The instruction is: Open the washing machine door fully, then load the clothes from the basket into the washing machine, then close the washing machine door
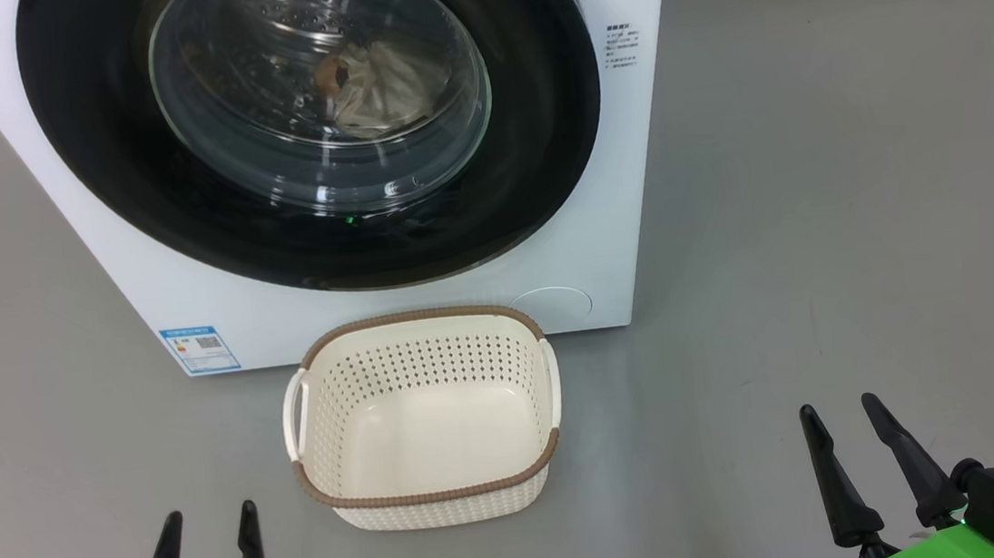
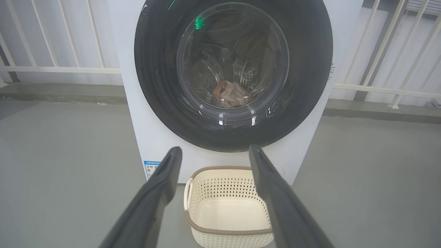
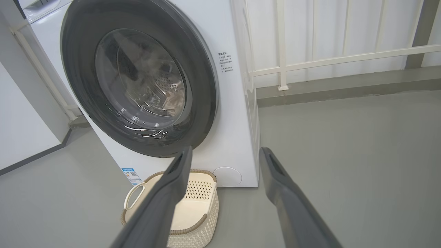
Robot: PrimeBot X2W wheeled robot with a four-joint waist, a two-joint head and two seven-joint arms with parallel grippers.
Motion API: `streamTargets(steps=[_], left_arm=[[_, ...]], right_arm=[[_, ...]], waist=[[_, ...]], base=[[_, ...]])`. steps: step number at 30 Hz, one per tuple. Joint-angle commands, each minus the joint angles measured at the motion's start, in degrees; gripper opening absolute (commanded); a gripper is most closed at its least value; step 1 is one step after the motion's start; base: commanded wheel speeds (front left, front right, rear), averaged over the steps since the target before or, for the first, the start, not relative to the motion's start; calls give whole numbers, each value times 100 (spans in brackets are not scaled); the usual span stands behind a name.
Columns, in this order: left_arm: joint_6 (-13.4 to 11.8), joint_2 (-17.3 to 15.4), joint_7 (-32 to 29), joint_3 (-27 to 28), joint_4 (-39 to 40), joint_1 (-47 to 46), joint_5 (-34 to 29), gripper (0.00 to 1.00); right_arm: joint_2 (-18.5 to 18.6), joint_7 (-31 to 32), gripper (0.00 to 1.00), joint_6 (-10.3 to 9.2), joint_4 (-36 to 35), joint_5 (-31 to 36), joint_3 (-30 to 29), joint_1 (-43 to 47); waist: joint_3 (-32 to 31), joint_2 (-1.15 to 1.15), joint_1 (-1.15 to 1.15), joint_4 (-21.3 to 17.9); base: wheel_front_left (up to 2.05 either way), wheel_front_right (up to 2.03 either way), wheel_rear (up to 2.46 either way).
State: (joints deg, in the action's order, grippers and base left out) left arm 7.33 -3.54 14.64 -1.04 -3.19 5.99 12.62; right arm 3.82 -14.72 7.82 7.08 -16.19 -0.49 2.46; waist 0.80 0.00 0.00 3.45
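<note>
While both arms are hanging low over the smooth grey floor (image 1: 817,193), the left gripper (image 1: 212,511) is showing its two long dark tapered fingers spread apart, pinching nothing. The right gripper (image 1: 837,403) is doing the same, jaws spread and empty, with a green housing behind it. Both are sitting well apart from the basket (image 1: 431,496), one on each side.

The basket is standing upright on the floor just in front of the washing machine (image 1: 618,213). It is cream plastic, a rounded rectangle with perforated walls, a brown woven-look rim and a white loop handle on each side. Its smooth solid bottom is showing in full.

The washing machine door (image 1: 133,195) is lying shut, flush against the boxy white front. It is a wide glossy black ring around a clear bulging glass bowl (image 1: 315,96) that is throwing reflections. Behind the glass the clothes (image 1: 378,85) are lying crumpled low in the perforated steel drum (image 2: 249,74): pale creased cloth with a brownish patch; the print is too blurred to read.

A small blue label (image 1: 199,349) is sticking to the machine's lower corner on the robot's left, and a round flap (image 1: 552,306) is sitting at the opposite one. White railing bars (image 2: 62,70) are running behind the machine.
</note>
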Motion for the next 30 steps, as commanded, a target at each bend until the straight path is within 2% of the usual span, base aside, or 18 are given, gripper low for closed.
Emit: streamTargets(steps=[1,15,30], left_arm=[[15,-24,36,223,173,-53,-72,100],[15,19,36,403,233,-50,-309,100],[15,50,36,380,211,-95,-224,100]], right_arm=[[9,-28,100,-33,-167,92,126,-42],[-60,-28,100,-33,-245,363,-24,-69],[-88,-28,100,-33,-228,346,-159,-79]], waist=[[-13,0,0,2],[13,0,0,-23],[18,0,0,1]], base=[[0,0,0],[0,0,0],[0,0,0]])
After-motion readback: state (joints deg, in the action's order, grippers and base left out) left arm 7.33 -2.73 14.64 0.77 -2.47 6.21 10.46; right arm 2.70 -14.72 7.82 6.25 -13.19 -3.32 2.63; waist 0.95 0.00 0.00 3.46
